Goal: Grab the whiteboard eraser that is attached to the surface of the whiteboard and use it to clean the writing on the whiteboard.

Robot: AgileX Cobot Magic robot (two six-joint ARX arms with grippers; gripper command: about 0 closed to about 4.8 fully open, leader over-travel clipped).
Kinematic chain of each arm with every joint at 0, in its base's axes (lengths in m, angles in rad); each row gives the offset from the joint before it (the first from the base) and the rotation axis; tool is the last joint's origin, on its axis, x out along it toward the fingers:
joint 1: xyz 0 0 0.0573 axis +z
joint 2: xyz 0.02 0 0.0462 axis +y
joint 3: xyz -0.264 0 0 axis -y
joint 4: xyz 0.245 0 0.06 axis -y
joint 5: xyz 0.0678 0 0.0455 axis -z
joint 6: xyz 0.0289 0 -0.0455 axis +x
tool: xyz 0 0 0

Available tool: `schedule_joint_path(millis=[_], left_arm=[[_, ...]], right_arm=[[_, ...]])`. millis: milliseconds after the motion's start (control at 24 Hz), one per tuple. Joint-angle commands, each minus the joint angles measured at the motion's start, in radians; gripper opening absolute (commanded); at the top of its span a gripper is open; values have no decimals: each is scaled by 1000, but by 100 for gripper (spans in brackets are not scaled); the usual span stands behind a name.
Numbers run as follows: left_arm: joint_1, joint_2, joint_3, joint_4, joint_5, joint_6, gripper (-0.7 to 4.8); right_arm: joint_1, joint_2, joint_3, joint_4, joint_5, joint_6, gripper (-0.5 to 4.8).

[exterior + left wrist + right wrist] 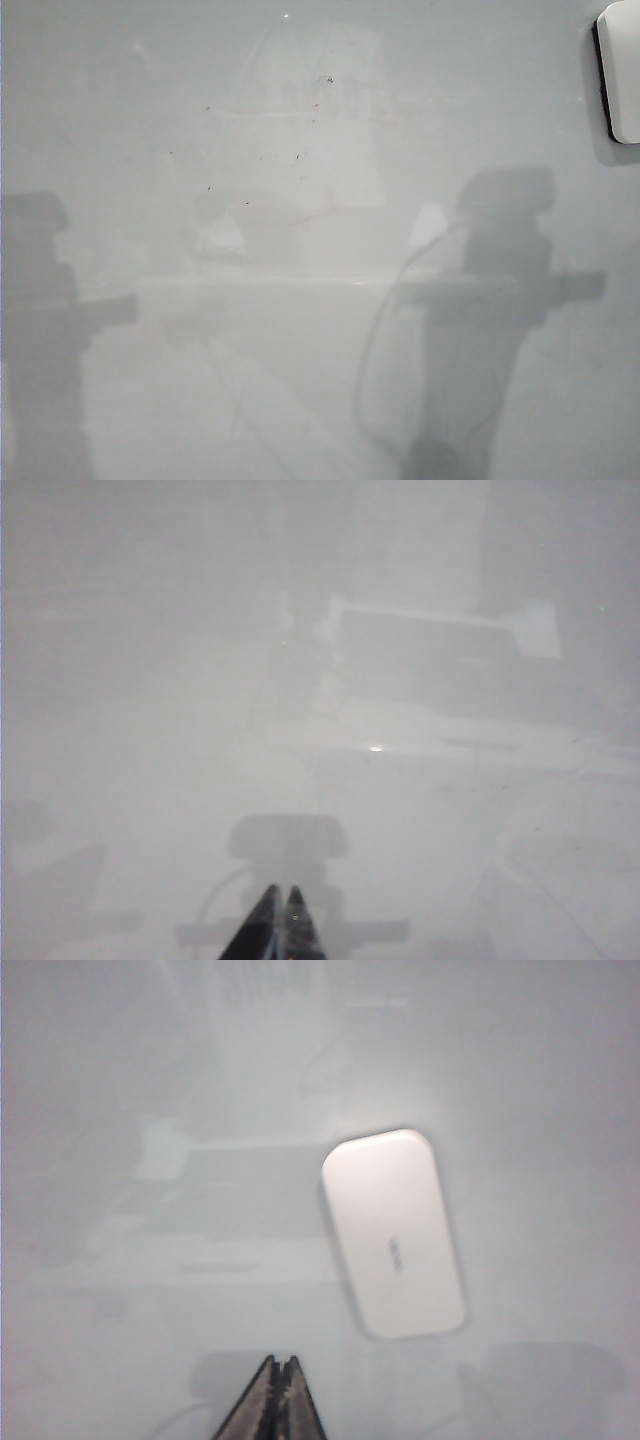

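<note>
In the exterior view we are seeing the whiteboard (pixel 320 300) filling the frame, with the whiteboard eraser (pixel 622 70) sitting at its top right edge, partly cut off. Only faint specks and a pale reddish trace are showing mid-board; nothing is readable.

In the left wrist view we are watching the left gripper (pixel 281 927) hanging over bare board, its fingers pressed together on nothing.

In the right wrist view we are finding the right gripper (pixel 280 1400) pressed together too, empty, near the eraser (pixel 394 1232) but apart from it. A small grey mark on the eraser is too faint to read.
</note>
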State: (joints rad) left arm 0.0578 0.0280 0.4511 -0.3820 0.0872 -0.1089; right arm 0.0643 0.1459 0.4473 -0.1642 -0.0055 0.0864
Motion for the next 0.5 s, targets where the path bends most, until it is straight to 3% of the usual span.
schedule_joint_path(millis=[42, 291, 499], left_arm=[[0, 1, -100, 121, 8, -4, -5], [-1, 1, -253, 234, 41, -8, -5], [-1, 1, -360, 265, 48, -60, -5]], right_arm=[[1, -35, -36, 4, -48, 45, 3], [1, -42, -86, -16, -184, 44, 3], [1, -42, -141, -15, -192, 43, 3]])
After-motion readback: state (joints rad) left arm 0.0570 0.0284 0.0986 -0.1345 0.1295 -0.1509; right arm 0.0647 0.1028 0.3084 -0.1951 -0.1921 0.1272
